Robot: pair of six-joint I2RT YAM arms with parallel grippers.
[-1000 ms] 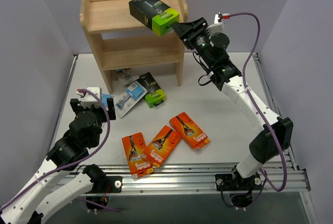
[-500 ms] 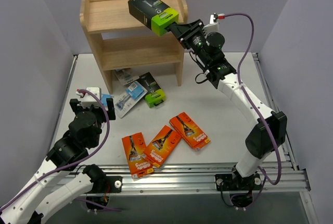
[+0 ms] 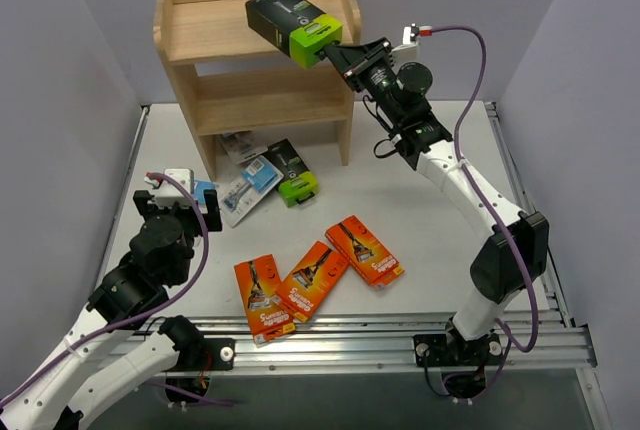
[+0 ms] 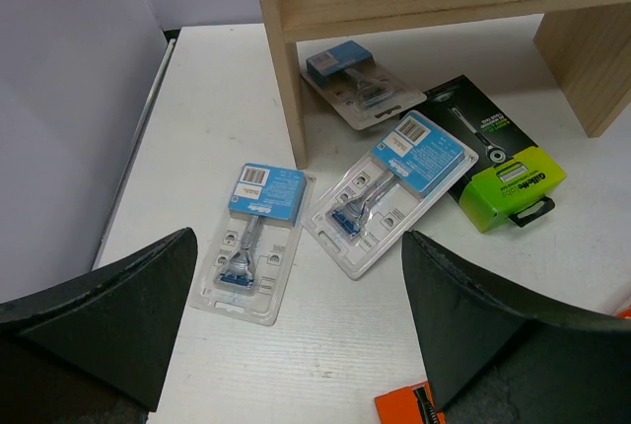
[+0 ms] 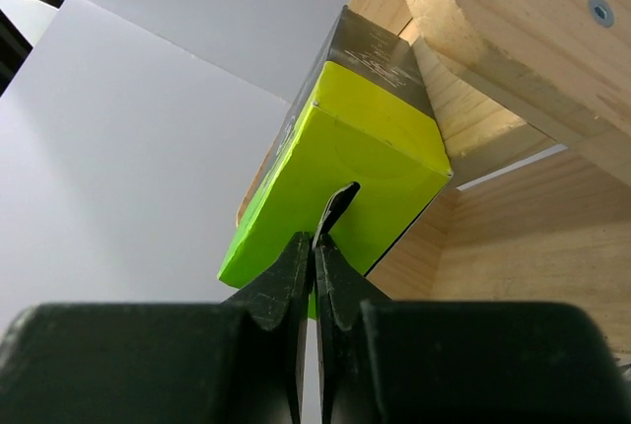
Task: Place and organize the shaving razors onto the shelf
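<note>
One black-and-lime box (image 3: 296, 24) hangs tilted at the shelf's (image 3: 200, 40) top tier, its tab pinched in the right gripper's (image 5: 315, 239) closed fingers, left gripper (image 4: 298, 247) wide and empty, seven packs (image 3: 318, 277) waiting on the table (image 3: 430, 210).

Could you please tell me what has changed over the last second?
The right gripper kept its jaws closed and edged closer to the light wooden shelf, nudging the black-and-lime-green razor box slightly left on the top tier. It pinches the box's hang tab. The open left gripper, flat orange boxes and clear blister packs stayed put.
</note>
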